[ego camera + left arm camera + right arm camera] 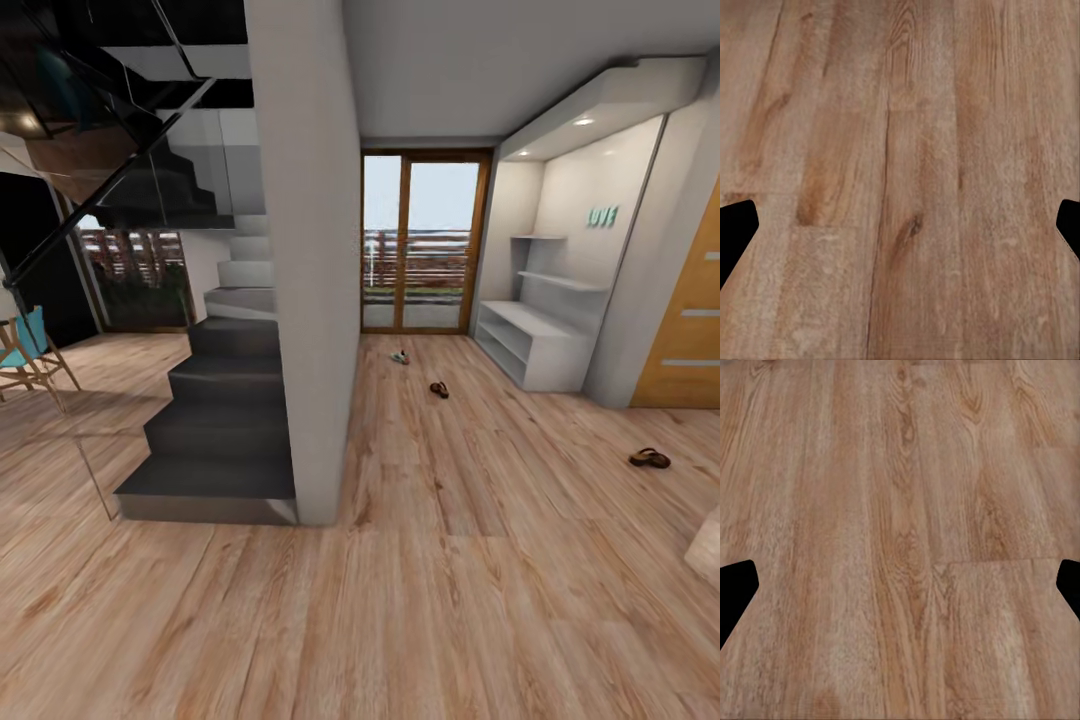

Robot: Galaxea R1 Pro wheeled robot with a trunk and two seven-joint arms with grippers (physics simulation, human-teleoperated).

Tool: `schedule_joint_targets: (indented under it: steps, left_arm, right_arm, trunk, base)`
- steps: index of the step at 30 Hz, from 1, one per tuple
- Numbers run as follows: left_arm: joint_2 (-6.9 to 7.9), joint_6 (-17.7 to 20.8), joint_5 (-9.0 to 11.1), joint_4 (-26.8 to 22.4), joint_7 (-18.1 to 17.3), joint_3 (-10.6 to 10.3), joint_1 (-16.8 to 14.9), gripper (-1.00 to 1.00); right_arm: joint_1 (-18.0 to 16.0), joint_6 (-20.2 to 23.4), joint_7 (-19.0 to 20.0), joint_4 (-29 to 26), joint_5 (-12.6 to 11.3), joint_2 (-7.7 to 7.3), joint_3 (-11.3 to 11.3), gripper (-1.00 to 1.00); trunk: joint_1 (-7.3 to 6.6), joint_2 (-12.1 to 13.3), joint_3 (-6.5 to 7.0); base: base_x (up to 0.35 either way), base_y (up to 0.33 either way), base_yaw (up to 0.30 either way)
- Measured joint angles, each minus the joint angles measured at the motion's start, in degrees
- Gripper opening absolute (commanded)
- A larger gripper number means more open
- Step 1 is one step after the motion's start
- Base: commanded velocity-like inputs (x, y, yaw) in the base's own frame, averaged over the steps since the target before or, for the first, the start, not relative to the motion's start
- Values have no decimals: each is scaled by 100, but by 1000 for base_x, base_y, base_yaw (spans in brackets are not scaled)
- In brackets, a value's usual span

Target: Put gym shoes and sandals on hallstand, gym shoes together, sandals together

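We see two sandals [439, 389] [649, 458] and one sneaker [401, 357] on floor [450, 560], rack [530, 350] beyond, both our grippers [900, 225] [900, 585] spread wide, grasping nothing

Surfaces noted — wood, paint and glass.
Corridor floor [420, 560]: light-brown wood-grain planks, knots and streaks plain in both wrist views, faint sheen. Shoe rack [530, 345]: smooth light-grey panels, matt. Staircase [225, 420]: dark matt treads, with a clear glass side panel. Balcony door [425, 240]: brown wood frame around glass panes. Sandals [649, 458] — brown, leather-look, too small to judge the finish. Pillar [310, 260]: plain white, matt.
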Motion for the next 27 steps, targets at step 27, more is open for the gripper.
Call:
schedule_joint_targets:
  steps: [27]
  left_arm:
    - [-10,-67,6,25,3,-16,9,100]
  right_arm:
    - [-4,-29,-35,97,-41,2,-29,100]
  trunk:
    - [0,0,0]
  base:
    - [234,-196,0]
